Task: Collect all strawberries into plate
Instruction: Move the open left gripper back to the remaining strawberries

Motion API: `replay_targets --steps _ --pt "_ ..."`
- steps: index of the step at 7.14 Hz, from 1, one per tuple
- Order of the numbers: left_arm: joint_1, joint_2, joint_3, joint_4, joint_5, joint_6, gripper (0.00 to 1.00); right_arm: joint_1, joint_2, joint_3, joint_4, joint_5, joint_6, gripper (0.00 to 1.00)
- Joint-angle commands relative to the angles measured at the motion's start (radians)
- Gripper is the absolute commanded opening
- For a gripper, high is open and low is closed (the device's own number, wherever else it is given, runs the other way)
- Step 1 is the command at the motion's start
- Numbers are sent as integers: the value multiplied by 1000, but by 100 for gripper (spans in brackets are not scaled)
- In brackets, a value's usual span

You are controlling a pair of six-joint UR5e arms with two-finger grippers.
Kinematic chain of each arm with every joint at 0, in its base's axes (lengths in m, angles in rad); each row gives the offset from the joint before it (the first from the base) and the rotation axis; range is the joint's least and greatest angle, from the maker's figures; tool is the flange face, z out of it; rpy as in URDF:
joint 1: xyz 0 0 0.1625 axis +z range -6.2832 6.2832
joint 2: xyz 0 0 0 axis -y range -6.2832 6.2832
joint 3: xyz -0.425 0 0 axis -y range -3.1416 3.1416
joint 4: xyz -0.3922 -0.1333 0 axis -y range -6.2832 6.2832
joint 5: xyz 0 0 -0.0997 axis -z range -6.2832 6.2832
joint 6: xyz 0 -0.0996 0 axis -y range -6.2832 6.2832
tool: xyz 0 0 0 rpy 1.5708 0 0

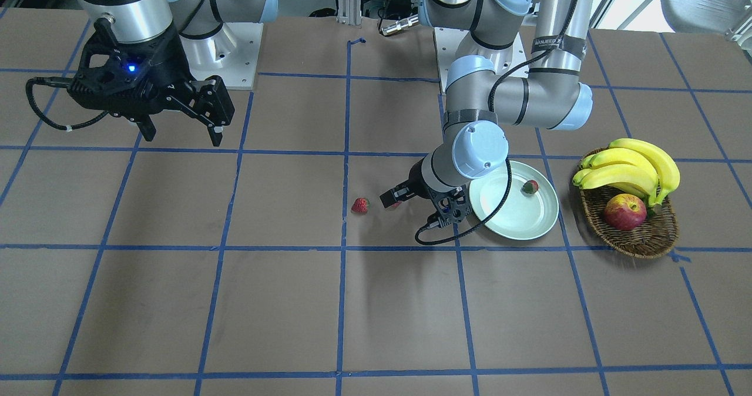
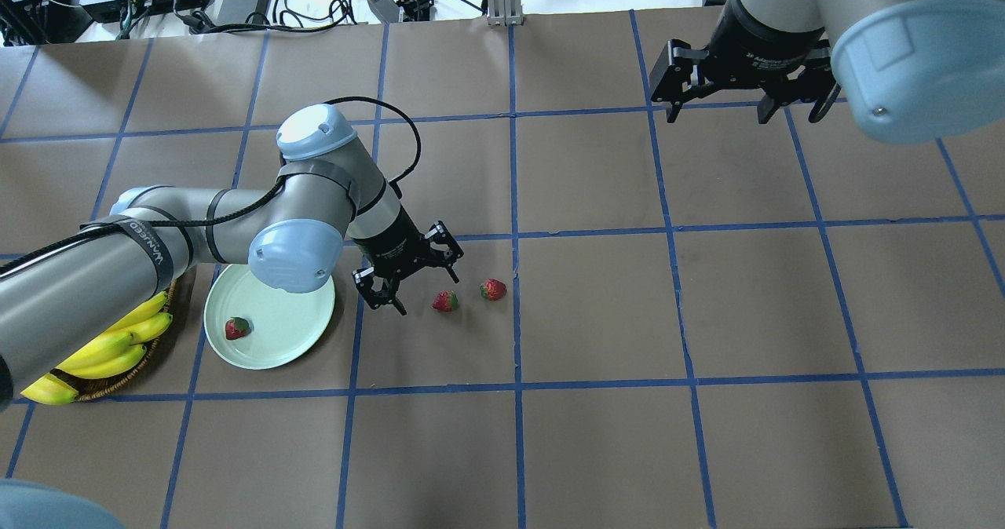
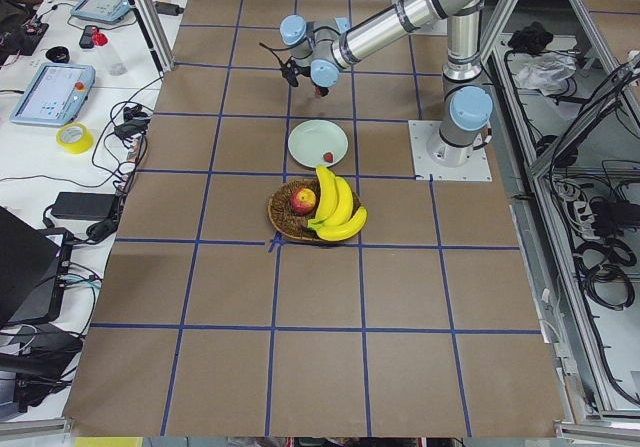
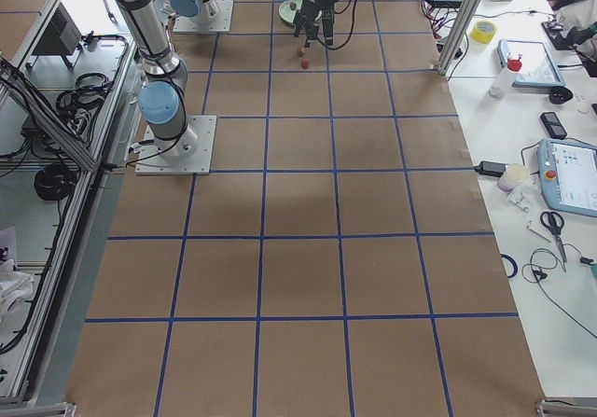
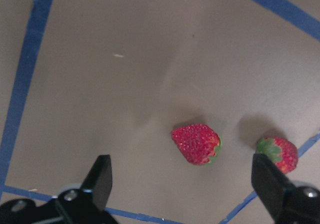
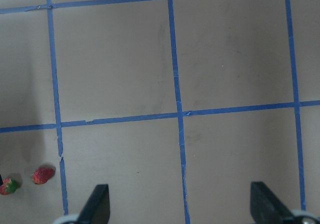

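**Approach geometry: left gripper to nearer strawberry**

Status. The plated strawberry (image 2: 236,328) lies inside the plate (image 2: 294,321), toward its 8 o'clock rim in the overhead view. Two more lie on the table (image 2: 597,317). The nearer strawberry (image 2: 445,301) and the farther strawberry (image 2: 493,289) sit close together but not touching, at 3 o'clock from the plate. I judge the task one-third complete.

Grippers. The left gripper (image 5: 184,181) is spread wide and holds nothing. It hangs low over the table between the plate and the loose fruit. The right gripper (image 2: 718,111) is also spread and empty, well apart at 1 o'clock from the fruit. The left arm is plainly nearer, so I assign it the pick.

Governing relation. In the left wrist view:
- The nearer strawberry sits at 12 o'clock from the midpoint between the fingertips. It is ahead of the fingers, not between them.
- Its long axis runs roughly 10 to 4 o'clock, with the green cap at the 4 o'clock end. That is close to the 9-to-3 closing line.
- The farther strawberry lies at 3 o'clock, near the right-hand finger.

Judgement. I would advance toward 12 o'clock, then descend. As aligned, the fingers would close on tip and cap, so a small wrist rotation may give a firmer hold. The main risk is the right-hand finger nudging the farther strawberry.
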State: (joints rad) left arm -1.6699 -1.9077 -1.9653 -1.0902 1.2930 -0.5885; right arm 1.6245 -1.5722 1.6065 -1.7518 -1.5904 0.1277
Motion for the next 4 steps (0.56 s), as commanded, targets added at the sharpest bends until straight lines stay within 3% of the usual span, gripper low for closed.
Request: replay_targets --steps 1,2,3,4 --pt "-1 -30 -3 9 -18 -37 87 0 1 1 -1 1 1 100" --pt "-2 -40 -1 12 -18 -37 68 0 0 1 0 1 1 100" --pt "-2 -47 -1 13 -18 -37 63 2 0 1 0 1 1 100" --pt "-1 -50 3 15 -17 -37 23 2 0 1 0 1 1 100"
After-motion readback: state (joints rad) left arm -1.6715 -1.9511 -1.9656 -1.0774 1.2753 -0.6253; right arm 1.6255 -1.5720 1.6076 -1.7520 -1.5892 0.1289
